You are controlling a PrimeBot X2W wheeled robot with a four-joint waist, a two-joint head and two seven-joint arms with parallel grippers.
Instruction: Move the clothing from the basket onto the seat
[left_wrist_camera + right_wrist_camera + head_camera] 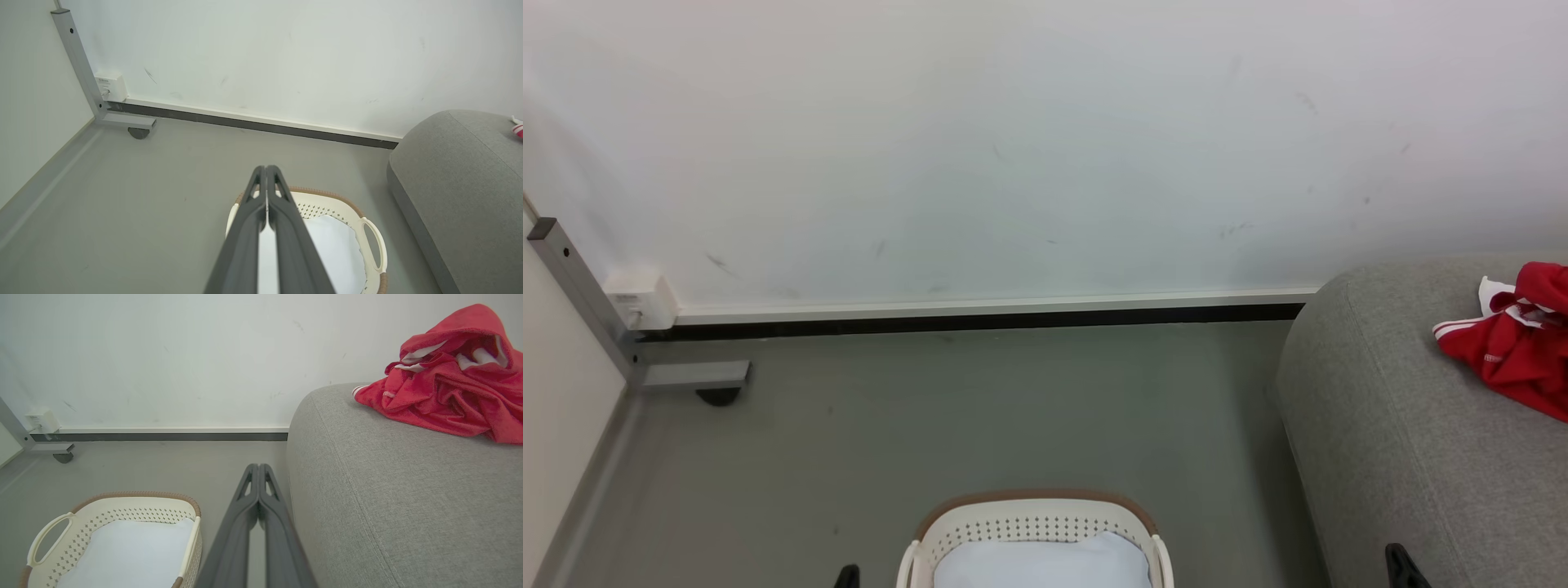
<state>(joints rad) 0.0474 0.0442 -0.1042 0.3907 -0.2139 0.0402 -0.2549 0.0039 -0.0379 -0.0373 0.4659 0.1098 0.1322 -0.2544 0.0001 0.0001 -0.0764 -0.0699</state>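
Red clothing (1515, 347) with white trim lies crumpled on the grey seat (1405, 441) at the right; the right wrist view shows the clothing (445, 388) heaped on top of the seat (388, 490). The white basket (1033, 531) with a brown rim stands on the floor at the bottom centre, holding only a pale white lining. My left gripper (266, 169) is shut with nothing in it, above the basket (369, 234). My right gripper (258, 467) is shut and empty, between the basket (122, 510) and the seat's rounded end. Both dark fingertips (1401, 563) peek in at the head view's bottom edge.
A white wall with a dark skirting strip (980, 320) runs behind. A grey metal frame on a caster (690, 376) and a white wall box (641, 300) stand at the far left. Grey floor (980, 408) lies between the basket and the wall.
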